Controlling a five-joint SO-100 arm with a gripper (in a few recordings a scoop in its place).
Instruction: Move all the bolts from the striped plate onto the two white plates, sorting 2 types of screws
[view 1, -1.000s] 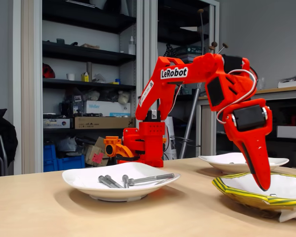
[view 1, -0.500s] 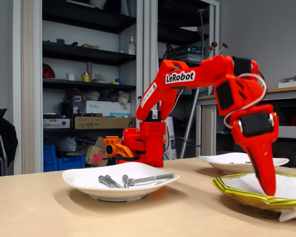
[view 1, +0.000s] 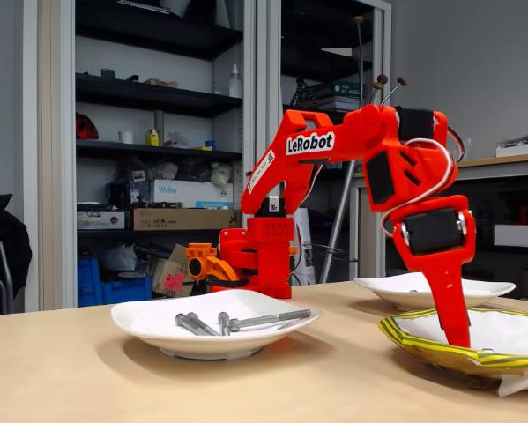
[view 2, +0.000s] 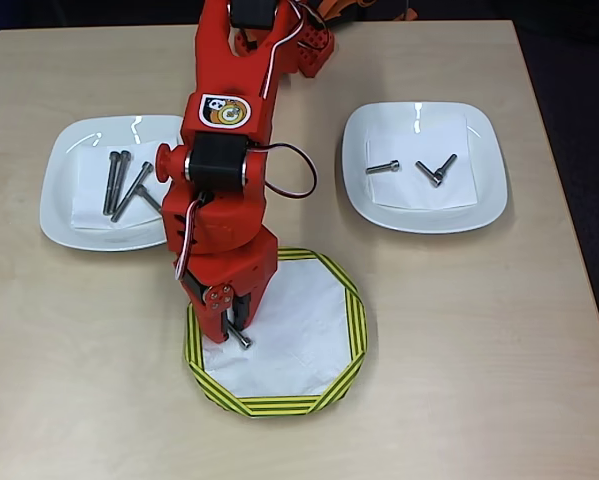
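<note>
My red gripper (view 2: 235, 326) points down into the left part of the striped plate (view 2: 319, 385), a paper plate with a yellow and dark striped rim. Its jaws stand close together, and a short grey bolt (view 2: 239, 338) lies slanted at the fingertips with one end between them. In the fixed view the gripper (view 1: 457, 339) reaches down behind the striped plate's (view 1: 422, 348) near rim. The left white plate (view 2: 64, 215) holds several long bolts (view 2: 116, 182). Three short bolts (view 2: 431, 170) lie on the right white plate (view 2: 484, 195).
The arm's red base (view 1: 255, 256) stands at the back of the wooden table (view 2: 459, 380). White paper squares line both white plates. Shelves and a bench fill the room behind the table.
The arm has sunk lower and the gripper has swung first right, then back left inside the striped plate, with its tip staying down near the plate's surface.
</note>
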